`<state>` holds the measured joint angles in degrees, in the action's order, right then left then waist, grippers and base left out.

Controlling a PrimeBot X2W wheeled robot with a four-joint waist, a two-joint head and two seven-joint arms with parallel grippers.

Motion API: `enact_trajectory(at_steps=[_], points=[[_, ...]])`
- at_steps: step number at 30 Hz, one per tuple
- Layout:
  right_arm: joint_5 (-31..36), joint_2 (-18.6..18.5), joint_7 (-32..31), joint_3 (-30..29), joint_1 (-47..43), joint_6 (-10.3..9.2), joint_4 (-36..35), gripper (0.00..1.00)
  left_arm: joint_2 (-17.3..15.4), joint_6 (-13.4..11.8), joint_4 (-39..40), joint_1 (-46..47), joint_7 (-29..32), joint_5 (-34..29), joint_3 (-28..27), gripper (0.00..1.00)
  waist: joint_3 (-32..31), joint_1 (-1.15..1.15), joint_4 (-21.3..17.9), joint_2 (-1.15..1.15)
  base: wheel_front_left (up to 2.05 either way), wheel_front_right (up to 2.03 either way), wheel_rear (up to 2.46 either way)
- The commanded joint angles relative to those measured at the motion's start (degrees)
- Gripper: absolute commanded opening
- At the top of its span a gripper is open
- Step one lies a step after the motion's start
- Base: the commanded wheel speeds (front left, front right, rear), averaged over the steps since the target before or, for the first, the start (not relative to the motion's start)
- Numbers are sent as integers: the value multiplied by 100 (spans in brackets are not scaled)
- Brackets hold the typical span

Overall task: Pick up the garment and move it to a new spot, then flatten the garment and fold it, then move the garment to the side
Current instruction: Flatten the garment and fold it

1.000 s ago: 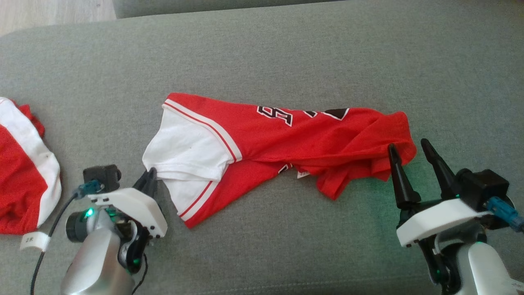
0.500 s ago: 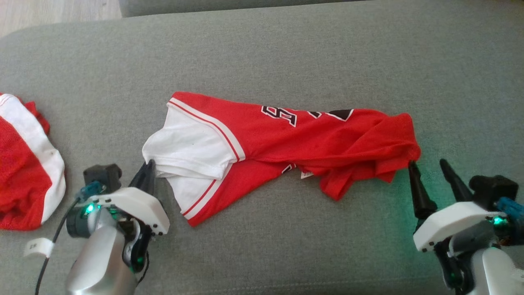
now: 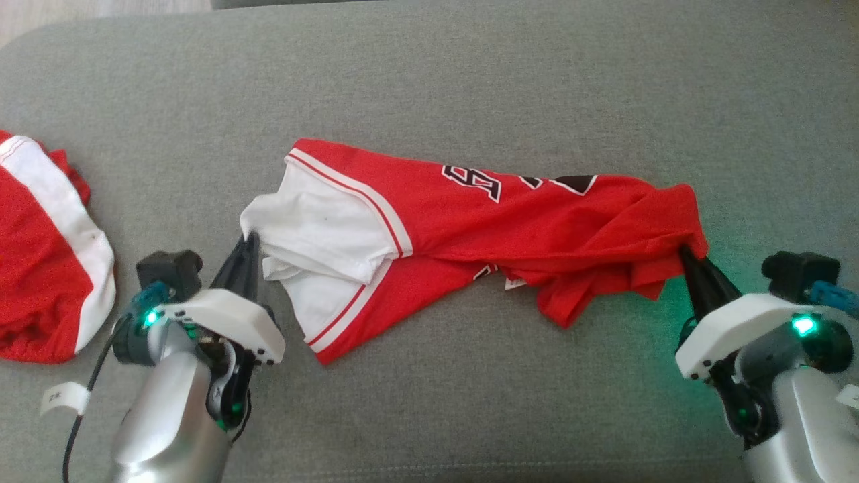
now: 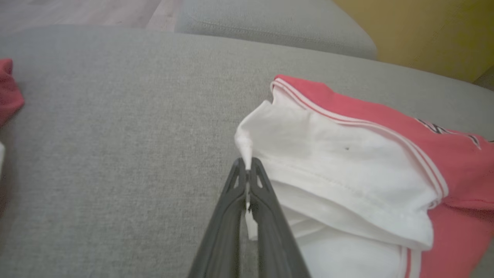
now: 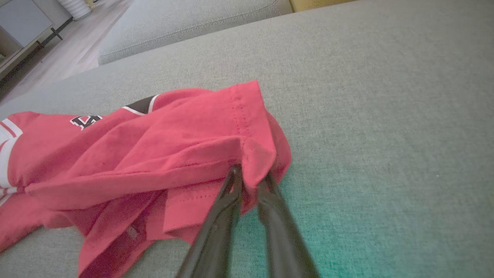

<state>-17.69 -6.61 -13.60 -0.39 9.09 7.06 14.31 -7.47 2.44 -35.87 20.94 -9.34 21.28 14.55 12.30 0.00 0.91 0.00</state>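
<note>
Red-and-white garment [image 3: 510,221] lies across grey cushion [image 3: 470,74] centre | left gripper [image 3: 249,243] pinching its white corner at 9 o'clock | right gripper [image 3: 689,258] clamped on red hem at 3 o'clock

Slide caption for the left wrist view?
Left gripper, jaws shut on white sleeve hem of red-and-white jersey on grey fabric couch.
</note>
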Motion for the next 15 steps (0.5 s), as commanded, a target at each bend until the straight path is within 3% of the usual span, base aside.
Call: enact_trajectory(at_steps=[1, 7, 15], points=[[-62, -136, 100, 136, 224, 43, -243, 0, -142, -37, 273, 243, -126, -7, -167, 0, -12, 0, 17, 0, 0, 0, 0], [-11, -315, 493, 49, 274, 43, -817, 0, -270, -118, 1047, 153, -368, -26, -282, 0, -119, 0, 14, 0, 0, 0, 0], [137, -491, 683, -136, 516, 43, -1870, 0, -476, -367, 2724, 154, -390, -165, -415, 0, -370, 0, -27, 0, 0, 0, 0]])
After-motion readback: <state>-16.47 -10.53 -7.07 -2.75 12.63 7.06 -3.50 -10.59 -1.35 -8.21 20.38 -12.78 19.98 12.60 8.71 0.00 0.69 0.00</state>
